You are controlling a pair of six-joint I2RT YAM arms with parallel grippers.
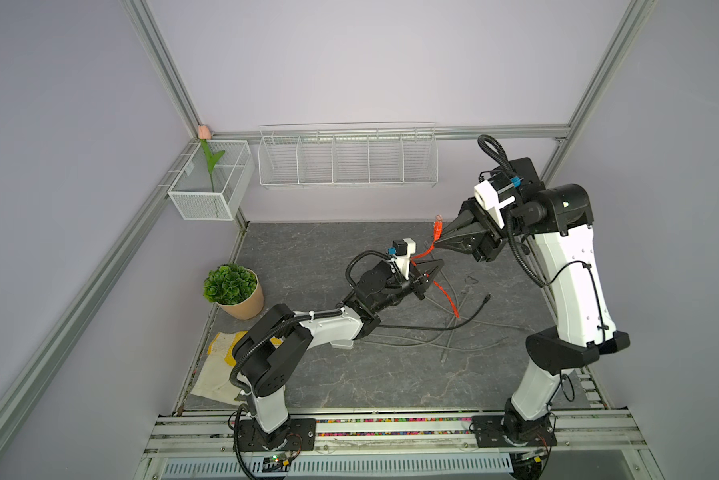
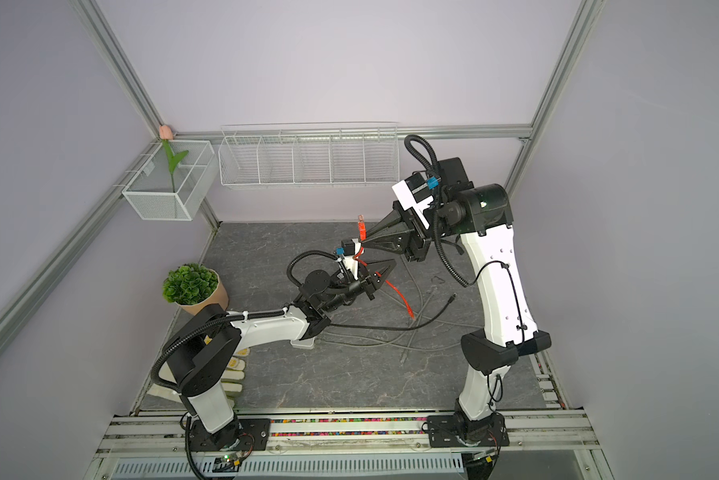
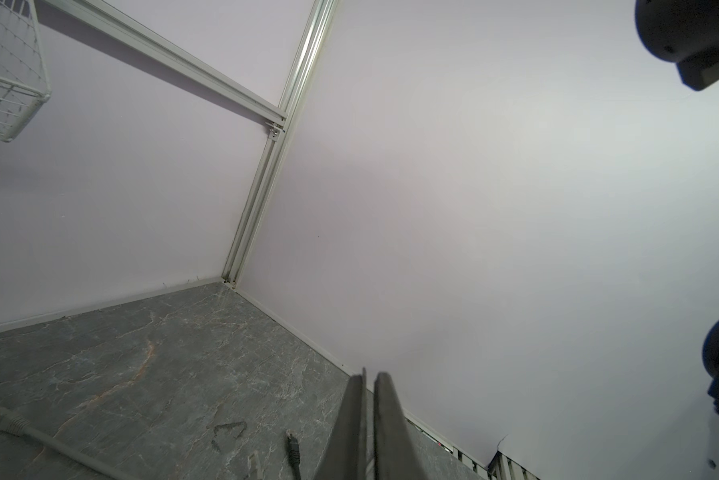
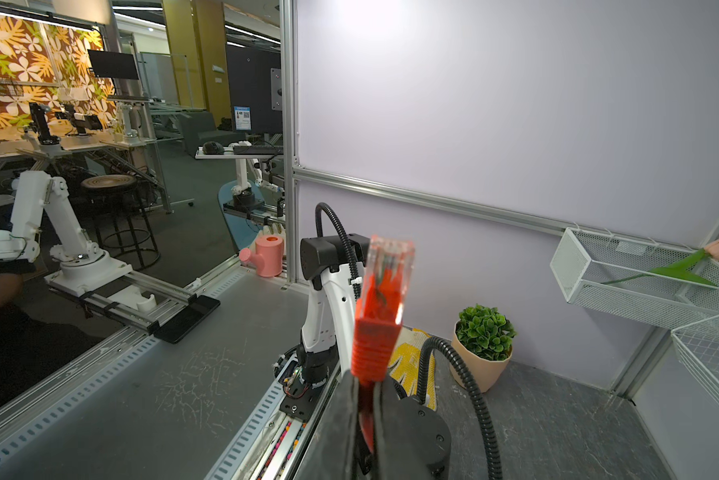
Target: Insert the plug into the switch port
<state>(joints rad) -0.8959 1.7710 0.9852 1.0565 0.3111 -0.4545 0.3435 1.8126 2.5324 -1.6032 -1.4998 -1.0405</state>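
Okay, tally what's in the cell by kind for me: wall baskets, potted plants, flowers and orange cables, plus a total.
wall baskets: 2, the mesh basket and the wire rack
potted plant: 1
tulip: 1
orange cable: 1
total: 5

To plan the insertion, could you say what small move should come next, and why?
Probably keep the right end effector up and turn it: it pinches the orange cable just behind the plug, raised well clear of the tabletop, and no switch port clearly shows.
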